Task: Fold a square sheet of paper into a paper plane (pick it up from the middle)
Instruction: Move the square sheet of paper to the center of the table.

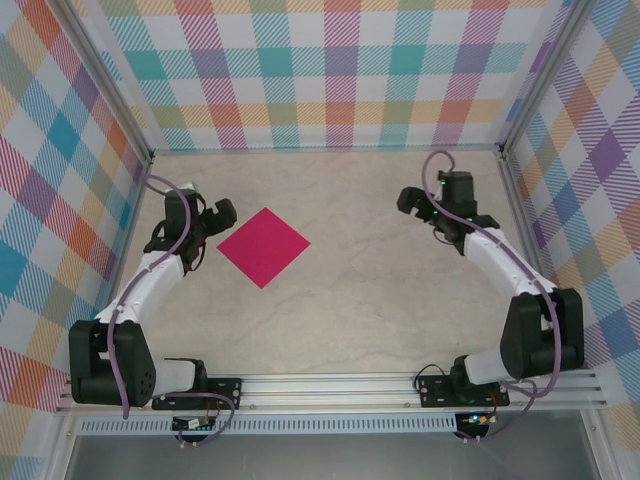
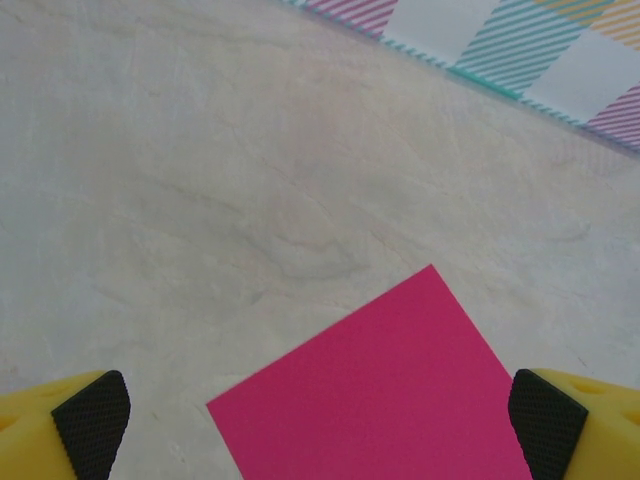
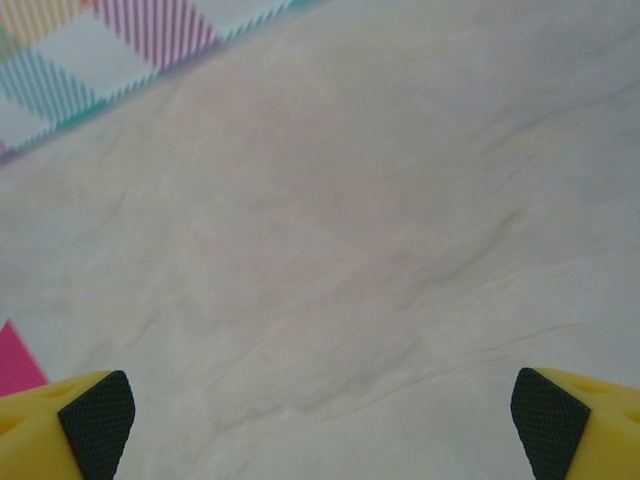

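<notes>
The square sheet of paper (image 1: 264, 246) is magenta-pink and lies flat and unfolded on the table, turned like a diamond, left of centre. My left gripper (image 1: 216, 213) hovers open just left of its upper-left edge, holding nothing. In the left wrist view the sheet (image 2: 380, 395) fills the lower middle between the two yellow fingers (image 2: 92, 420). My right gripper (image 1: 419, 200) is open over bare table at the right, far from the sheet. A small pink corner of the sheet (image 3: 17, 362) shows at the left edge of the right wrist view.
The marble-look table (image 1: 380, 290) is enclosed by checked walls (image 1: 330, 70) at the back and both sides. An aluminium rail (image 1: 330, 385) with the arm bases runs along the near edge.
</notes>
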Robot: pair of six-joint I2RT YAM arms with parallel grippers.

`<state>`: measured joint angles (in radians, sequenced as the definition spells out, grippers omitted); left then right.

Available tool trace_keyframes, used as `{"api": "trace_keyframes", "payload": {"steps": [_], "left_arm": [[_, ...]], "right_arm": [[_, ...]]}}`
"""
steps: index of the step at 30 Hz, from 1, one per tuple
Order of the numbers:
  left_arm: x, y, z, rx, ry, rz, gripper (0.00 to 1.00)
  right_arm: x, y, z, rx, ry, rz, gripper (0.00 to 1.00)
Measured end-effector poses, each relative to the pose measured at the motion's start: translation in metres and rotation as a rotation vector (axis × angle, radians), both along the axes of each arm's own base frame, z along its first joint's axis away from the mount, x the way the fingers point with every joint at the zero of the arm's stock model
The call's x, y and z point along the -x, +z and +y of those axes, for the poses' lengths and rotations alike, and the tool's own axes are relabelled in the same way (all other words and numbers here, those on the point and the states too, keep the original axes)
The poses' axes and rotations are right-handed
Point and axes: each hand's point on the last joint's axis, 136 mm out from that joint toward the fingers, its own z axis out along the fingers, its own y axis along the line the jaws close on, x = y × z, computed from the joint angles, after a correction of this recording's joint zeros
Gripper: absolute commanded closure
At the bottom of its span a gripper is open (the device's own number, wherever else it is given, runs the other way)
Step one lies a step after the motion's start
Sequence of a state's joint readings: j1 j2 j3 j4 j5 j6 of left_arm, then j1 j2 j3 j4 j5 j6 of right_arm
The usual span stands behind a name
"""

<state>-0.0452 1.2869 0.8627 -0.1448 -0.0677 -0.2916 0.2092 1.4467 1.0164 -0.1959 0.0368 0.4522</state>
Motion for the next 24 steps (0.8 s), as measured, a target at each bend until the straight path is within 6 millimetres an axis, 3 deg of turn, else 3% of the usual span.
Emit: {"api": "trace_keyframes", "payload": {"steps": [6, 12, 18, 24], "left_arm": [[0.024, -0.018, 0.001, 0.026, 0.023, 0.146, 0.0], [0.037, -0.016, 0.021, -0.002, 0.111, 0.195, 0.0], [0.046, -0.021, 0.032, -0.024, 0.151, 0.229, 0.0], [0.049, -0.022, 0.032, -0.026, 0.151, 0.246, 0.0]], "right_arm": [[0.011, -0.032, 0.117, 0.083, 0.222, 0.125, 0.0], [0.004, -0.058, 0.205, 0.251, 0.354, 0.159, 0.0], [-0.002, -0.087, 0.252, 0.407, 0.429, 0.195, 0.0], [-0.01, -0.113, 0.269, 0.511, 0.458, 0.243, 0.0]]}}
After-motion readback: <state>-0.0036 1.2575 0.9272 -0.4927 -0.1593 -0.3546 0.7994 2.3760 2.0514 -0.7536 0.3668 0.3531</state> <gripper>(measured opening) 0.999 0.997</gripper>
